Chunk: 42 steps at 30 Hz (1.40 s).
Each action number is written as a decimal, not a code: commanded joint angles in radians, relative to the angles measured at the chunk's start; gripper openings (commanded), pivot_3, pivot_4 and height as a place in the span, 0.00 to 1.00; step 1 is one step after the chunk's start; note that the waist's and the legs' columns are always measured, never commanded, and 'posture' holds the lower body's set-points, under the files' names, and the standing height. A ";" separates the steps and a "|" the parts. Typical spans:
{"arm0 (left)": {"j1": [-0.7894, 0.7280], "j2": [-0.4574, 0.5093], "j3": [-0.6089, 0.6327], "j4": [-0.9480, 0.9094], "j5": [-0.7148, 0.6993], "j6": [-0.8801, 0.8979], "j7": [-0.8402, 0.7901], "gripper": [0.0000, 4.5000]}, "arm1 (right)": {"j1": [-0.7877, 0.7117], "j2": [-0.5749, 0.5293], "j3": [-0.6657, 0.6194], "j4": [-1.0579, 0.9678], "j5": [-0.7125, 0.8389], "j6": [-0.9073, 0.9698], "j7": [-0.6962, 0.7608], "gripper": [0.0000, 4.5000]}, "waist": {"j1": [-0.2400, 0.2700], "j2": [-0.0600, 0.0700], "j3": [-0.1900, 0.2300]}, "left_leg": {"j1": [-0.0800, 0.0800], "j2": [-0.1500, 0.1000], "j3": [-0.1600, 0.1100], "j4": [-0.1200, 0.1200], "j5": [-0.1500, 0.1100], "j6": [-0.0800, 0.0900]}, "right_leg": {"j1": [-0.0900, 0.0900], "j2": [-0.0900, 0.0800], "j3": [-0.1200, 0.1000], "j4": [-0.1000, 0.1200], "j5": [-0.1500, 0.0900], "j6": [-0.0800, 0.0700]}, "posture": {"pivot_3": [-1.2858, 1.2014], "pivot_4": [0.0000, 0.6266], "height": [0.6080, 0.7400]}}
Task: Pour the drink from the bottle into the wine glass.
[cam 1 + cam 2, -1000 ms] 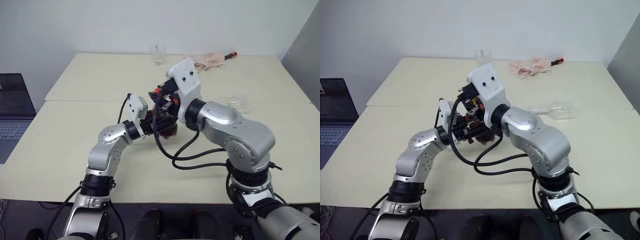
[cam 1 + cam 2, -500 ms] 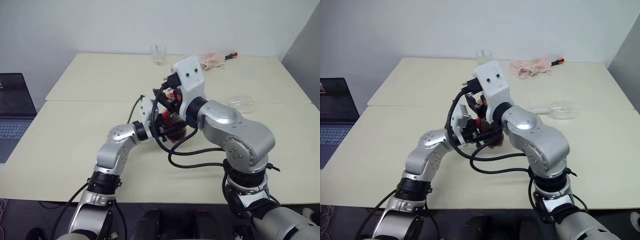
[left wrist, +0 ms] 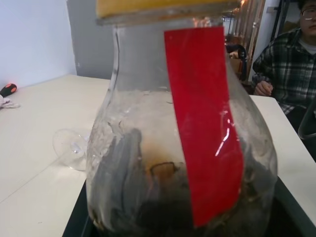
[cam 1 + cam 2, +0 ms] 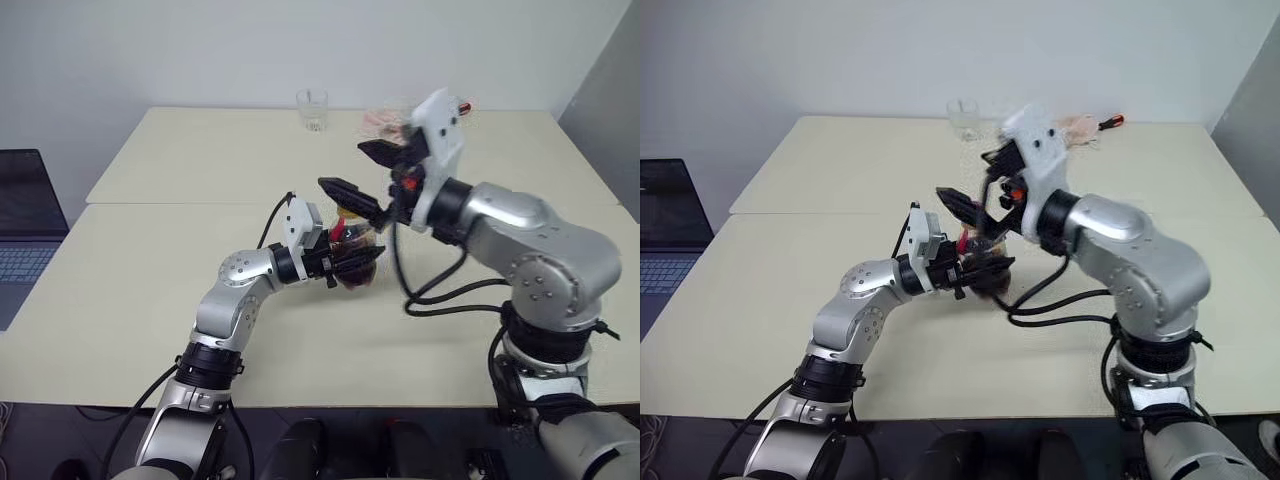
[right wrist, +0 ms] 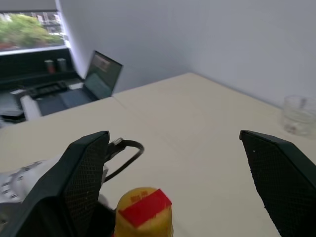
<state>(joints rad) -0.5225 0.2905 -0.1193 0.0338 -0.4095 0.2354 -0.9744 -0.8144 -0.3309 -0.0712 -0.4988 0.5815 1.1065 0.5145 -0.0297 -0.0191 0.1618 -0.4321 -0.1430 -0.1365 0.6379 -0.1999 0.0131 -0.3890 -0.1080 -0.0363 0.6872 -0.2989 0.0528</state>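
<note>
Sitting clamped in left tool (image 4: 352, 262): bottle (image 3: 180, 148).

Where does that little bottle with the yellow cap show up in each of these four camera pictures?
Left eye view: the bottle sits mid-table, held in the left gripper.
Right eye view: near the middle, same grip.
Left wrist view: close up, its red label strip facing the camera.
Right wrist view: its yellow cap at the lower edge.
Shared landmark: the red label strip.

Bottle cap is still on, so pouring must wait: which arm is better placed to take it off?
Right, probably. The left gripper is shut on the bottle, while the right gripper stands open just above the yellow cap.
</note>
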 commanded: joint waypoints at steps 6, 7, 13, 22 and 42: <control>-0.029 0.001 0.005 -0.049 -0.017 -0.013 -0.016 0.43 | 0.015 -0.167 0.002 0.150 0.122 -0.186 0.377 1.00 | -0.003 0.000 0.000 | 0.000 0.001 0.000 0.000 0.000 0.000 | 0.000 0.000 0.000 0.000 0.000 0.000 | 0.52 0.24 1.00; -0.029 0.001 0.005 -0.049 -0.017 -0.013 -0.017 0.43 | 0.017 -0.179 0.014 0.167 0.112 -0.209 0.397 1.00 | -0.003 0.000 0.000 | 0.000 0.001 0.000 0.000 0.000 0.000 | 0.000 0.000 0.000 0.000 0.000 0.000 | 0.52 0.24 1.00; -0.019 0.011 -0.004 -0.092 -0.029 0.014 -0.035 0.43 | -0.013 -0.201 0.086 0.312 0.068 -0.355 0.532 1.00 | -0.002 0.000 0.000 | 0.000 0.001 0.000 0.000 0.000 0.000 | 0.000 0.000 0.000 -0.001 0.000 0.000 | 0.52 0.24 1.00; 0.002 0.039 -0.009 -0.151 -0.045 0.056 -0.052 0.43 | -0.082 -0.200 0.122 0.484 0.081 -0.415 0.697 1.00 | -0.001 0.000 0.000 | 0.000 0.001 0.000 0.001 0.000 0.000 | 0.001 0.000 0.000 -0.002 0.000 0.000 | 0.52 0.24 1.00; 0.031 0.059 0.011 -0.179 -0.039 0.072 -0.015 0.43 | -0.104 -0.186 0.133 0.398 0.014 -0.325 0.546 1.00 | 0.001 0.000 0.000 | 0.000 0.001 0.000 0.000 0.000 0.000 | 0.001 0.000 0.000 -0.004 0.000 0.000 | 0.52 0.24 1.00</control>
<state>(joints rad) -0.4842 0.3488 -0.1268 -0.1119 -0.4321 0.3271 -0.9926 -0.9204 -0.5069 0.0714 -0.0412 0.5915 0.7631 1.0910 -0.0289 -0.0192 0.1619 -0.4324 -0.1424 -0.1369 0.6382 -0.1999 0.0129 -0.3881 -0.1083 -0.0366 0.6835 -0.2987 0.0525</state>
